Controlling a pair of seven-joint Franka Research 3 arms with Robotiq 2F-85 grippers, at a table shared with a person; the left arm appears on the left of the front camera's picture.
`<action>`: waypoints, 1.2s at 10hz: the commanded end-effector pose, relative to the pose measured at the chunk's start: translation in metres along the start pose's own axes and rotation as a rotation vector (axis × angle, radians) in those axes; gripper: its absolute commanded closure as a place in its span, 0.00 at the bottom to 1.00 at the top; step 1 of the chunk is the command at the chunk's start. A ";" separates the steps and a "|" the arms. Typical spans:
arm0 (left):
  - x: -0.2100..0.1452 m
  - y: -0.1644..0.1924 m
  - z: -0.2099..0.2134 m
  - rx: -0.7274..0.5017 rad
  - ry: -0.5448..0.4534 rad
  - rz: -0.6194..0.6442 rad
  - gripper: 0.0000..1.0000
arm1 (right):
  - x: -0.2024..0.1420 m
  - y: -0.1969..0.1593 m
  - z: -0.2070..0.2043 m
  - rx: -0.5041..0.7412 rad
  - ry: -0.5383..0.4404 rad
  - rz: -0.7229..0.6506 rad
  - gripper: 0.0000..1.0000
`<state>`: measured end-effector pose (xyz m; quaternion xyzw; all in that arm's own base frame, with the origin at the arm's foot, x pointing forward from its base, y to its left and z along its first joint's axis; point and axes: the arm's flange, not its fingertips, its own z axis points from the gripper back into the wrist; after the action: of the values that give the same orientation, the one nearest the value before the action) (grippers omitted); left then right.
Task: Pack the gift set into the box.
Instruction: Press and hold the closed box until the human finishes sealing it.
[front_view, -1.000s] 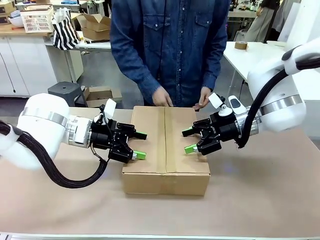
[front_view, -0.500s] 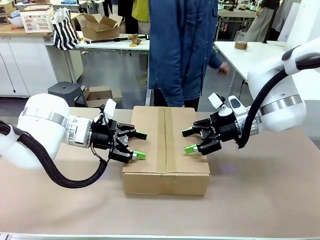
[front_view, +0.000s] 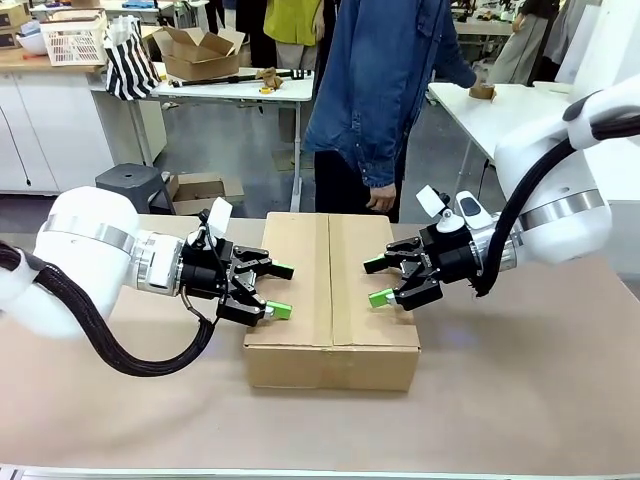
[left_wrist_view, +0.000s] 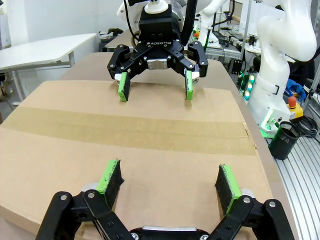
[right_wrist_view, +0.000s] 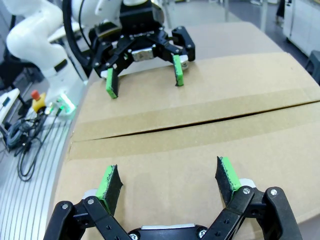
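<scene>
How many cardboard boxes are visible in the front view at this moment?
3. The box sits closed on the table between the left gripper and right gripper. An open carton is on the far table, another on the floor; others may be hidden.

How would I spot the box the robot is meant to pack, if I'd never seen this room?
Look at the brown-covered table in the foreground, between the two white robot arms. The box lies in the middle, top flaps shut, a tape strip along its centre seam, with open fingers on each side. The other cardboard box, on a far table, is smaller and open.
</scene>
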<state>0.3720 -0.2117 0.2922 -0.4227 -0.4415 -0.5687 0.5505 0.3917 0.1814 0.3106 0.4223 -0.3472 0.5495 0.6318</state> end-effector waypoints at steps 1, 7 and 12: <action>-0.001 -0.001 0.000 0.000 0.003 -0.003 0.00 | -0.002 0.000 -0.001 -0.002 0.009 0.004 0.00; -0.001 -0.001 0.000 0.000 0.003 -0.003 0.00 | -0.002 0.000 -0.001 -0.002 0.009 0.004 0.00; -0.001 -0.001 0.000 0.000 0.003 -0.003 0.00 | -0.002 0.000 -0.001 -0.002 0.009 0.004 0.00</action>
<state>0.3720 -0.2117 0.2922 -0.4227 -0.4415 -0.5687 0.5505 0.3917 0.1814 0.3106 0.4223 -0.3472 0.5495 0.6318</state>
